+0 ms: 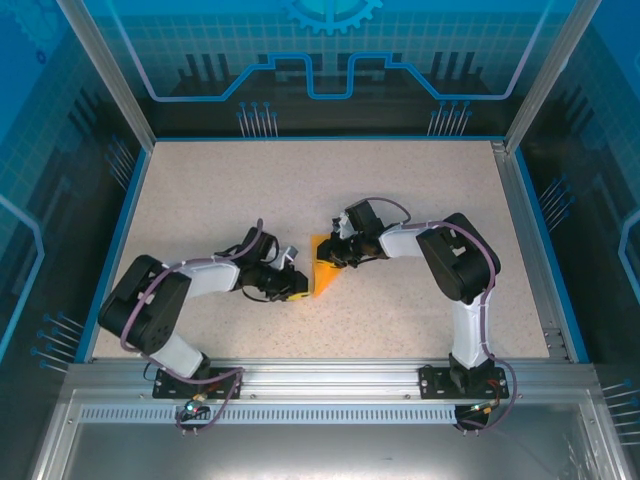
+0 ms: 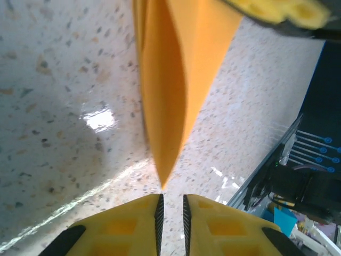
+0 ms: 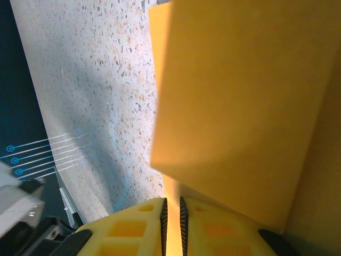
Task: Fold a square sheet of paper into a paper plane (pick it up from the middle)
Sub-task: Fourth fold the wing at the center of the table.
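The orange-yellow paper (image 1: 322,268) lies mid-table, folded into a pointed shape, and stands partly lifted off the surface. My right gripper (image 1: 335,255) is at its upper end. In the right wrist view the gripper (image 3: 171,205) is slightly open, and between its fingers shows the paper (image 3: 240,96), which fans out wide ahead of it. My left gripper (image 1: 298,288) sits at the paper's lower left. In the left wrist view the paper's tip (image 2: 162,181) ends just ahead of that gripper (image 2: 171,205). The jaws stand a narrow gap apart with bare table between them. One right fingertip (image 2: 277,9) shows top right.
The speckled table (image 1: 420,180) has a blue rim (image 1: 112,240) on the left and an aluminium rail (image 1: 330,372) along the near edge. Glass walls with posts enclose the cell. Both arms reach inward towards the middle, close together.
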Action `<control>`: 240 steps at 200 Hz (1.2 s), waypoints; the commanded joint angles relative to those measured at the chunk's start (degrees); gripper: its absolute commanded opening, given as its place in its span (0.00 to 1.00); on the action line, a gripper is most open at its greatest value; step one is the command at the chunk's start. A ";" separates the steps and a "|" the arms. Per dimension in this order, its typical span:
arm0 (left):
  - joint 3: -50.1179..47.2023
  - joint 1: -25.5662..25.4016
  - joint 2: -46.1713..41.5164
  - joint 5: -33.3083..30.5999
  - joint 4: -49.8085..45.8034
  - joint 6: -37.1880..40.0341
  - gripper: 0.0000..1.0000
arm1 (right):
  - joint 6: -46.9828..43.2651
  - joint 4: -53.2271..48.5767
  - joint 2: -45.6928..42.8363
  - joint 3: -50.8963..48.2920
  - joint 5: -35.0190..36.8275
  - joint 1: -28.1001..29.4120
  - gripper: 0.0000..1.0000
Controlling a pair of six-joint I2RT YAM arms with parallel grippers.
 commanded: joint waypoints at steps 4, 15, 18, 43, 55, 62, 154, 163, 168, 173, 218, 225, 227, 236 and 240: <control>-0.31 0.32 -1.81 -2.24 1.19 -4.48 0.21 | -1.45 -6.37 3.37 -1.51 6.25 -0.81 0.18; 0.30 0.26 -1.63 -2.21 2.06 -5.60 0.22 | -1.49 -6.64 3.45 -1.32 6.40 -0.81 0.17; 0.46 0.26 -1.45 -2.00 2.50 -5.92 0.22 | -1.50 -6.66 3.46 -1.36 6.39 -0.81 0.17; 2.74 0.11 0.04 -0.12 5.34 -7.33 0.23 | -1.52 -6.75 3.50 -1.28 6.22 -0.80 0.17; 3.82 0.11 0.78 0.82 6.54 -8.23 0.23 | -1.60 -6.84 3.39 -1.44 6.35 -0.81 0.17; 4.43 -0.02 1.26 1.04 7.15 -8.67 0.23 | -1.59 -6.86 3.37 -1.47 6.41 -0.86 0.17; 7.28 -1.74 11.48 2.73 9.81 -9.33 0.22 | -1.74 -7.22 3.29 -1.38 6.35 -0.92 0.18; 6.63 -1.83 11.60 1.84 9.39 -9.11 0.22 | -1.72 -7.19 3.22 -1.46 6.32 -0.91 0.18; 6.19 -1.86 11.58 1.55 9.30 -9.02 0.22 | -1.69 -7.19 3.20 -1.48 6.32 -0.93 0.18; 5.82 -1.85 11.65 1.45 9.25 -8.89 0.22 | -1.72 -7.19 3.20 -1.56 6.40 -0.90 0.18; 3.92 -2.15 12.01 2.12 8.48 -7.52 0.22 | -1.69 -7.27 3.45 -1.60 6.35 -0.92 0.18; 3.94 -2.14 11.93 1.63 7.45 -6.91 0.22 | -1.71 -7.28 3.46 -1.65 6.31 -0.91 0.18; 3.94 -2.18 11.91 1.45 7.18 -6.80 0.22 | -1.70 -7.28 3.50 -1.62 6.37 -0.95 0.18; 3.70 -2.21 11.63 0.84 6.34 -6.37 0.21 | -1.69 -7.41 3.58 -1.64 6.33 -0.91 0.18; 3.59 -2.15 11.55 0.75 6.25 -6.22 0.22 | -1.76 -7.37 3.63 -1.62 6.35 -0.95 0.18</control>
